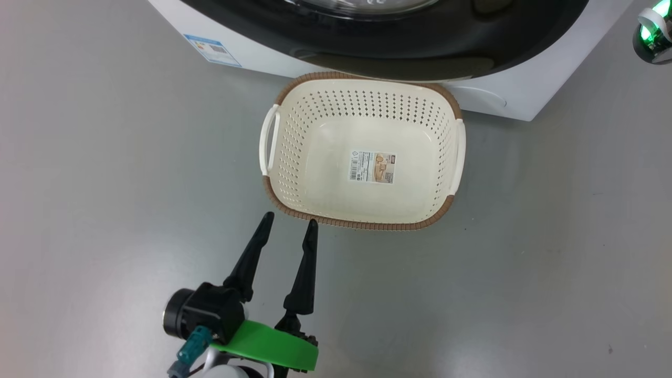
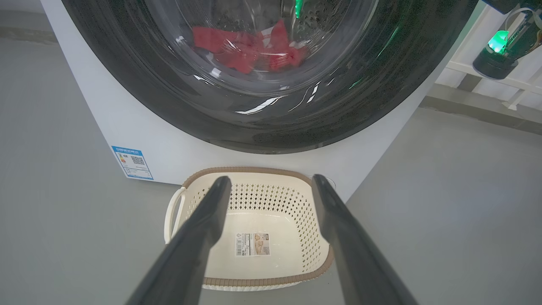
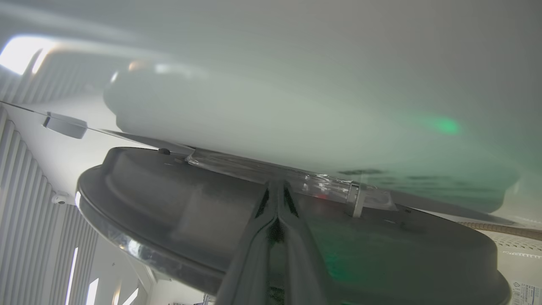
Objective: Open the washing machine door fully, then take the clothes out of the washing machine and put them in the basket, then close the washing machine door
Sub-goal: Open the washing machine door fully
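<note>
The white washing machine (image 1: 504, 94) stands at the top of the head view, its black-rimmed washing machine door (image 1: 420, 42) facing me. Behind the door's glass (image 2: 254, 25) lie the red clothes (image 2: 245, 48). On the floor in front sits the cream basket (image 1: 315, 131), with only a paper label inside. My left gripper (image 1: 290, 220) hovers open just short of the basket's near rim. My right gripper (image 3: 277, 188) is shut, its tips at the seam between the door (image 3: 169, 199) and the machine's white front (image 3: 296, 84), where a strip of clear glass shows.
Grey floor surrounds the basket on the left, right and near sides. A blue label (image 1: 212, 50) marks the machine's lower left front. My right wrist, with a green light (image 1: 653, 31), hangs beside the machine's right corner. White railings (image 2: 487, 72) run behind it.
</note>
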Available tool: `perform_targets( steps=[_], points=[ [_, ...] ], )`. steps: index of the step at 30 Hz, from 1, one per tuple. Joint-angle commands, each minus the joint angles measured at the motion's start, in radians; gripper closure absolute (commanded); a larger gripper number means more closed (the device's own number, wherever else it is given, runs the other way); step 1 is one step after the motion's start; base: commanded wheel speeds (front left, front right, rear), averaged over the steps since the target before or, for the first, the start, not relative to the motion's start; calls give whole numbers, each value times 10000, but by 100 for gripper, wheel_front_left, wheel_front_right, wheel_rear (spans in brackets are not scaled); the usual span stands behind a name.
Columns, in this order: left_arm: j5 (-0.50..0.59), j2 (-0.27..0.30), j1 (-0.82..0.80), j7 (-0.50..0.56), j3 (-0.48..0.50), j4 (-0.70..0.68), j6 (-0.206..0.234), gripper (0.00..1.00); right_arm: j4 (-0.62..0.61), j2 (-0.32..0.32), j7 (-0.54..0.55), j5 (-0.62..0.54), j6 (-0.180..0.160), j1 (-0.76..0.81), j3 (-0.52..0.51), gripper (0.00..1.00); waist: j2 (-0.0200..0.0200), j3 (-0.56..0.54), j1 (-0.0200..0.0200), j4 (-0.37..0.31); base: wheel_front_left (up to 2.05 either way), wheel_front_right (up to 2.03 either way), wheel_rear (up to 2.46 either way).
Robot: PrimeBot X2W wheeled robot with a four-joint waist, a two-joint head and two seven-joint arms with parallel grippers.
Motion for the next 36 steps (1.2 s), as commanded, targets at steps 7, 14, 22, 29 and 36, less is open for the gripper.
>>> perform_targets(
  steps=[7, 14, 22, 29, 36],
  points=[
    [-95, 108, -21, -122, 245, -125, 5, 0, -312, 419, 327, -202, 4, 487, -14, 100, 0, -503, 0, -18, 0, 0, 0],
    [-2, 108, 199, -122, 382, 9, -88, 0, -475, 779, 483, -383, 4, 1283, -28, 100, 0, -1092, 0, -150, 0, 0, 0],
    [110, 108, 439, -122, 557, 131, -214, 0, -864, 1203, 776, -658, 4, 2035, 134, 100, 0, -1583, 0, -296, 0, 0, 0],
    [236, 108, 625, -122, 738, 198, -338, 0, -1142, 1557, 1046, -801, 4, 2638, 261, 100, 0, -1933, 0, -351, 0, 0, 0],
    [285, 108, 751, -122, 796, 181, -371, 0, -1466, 1868, 1370, -856, 4, 3134, 368, 100, 0, -2086, 0, -354, 0, 0, 0]
  ],
)
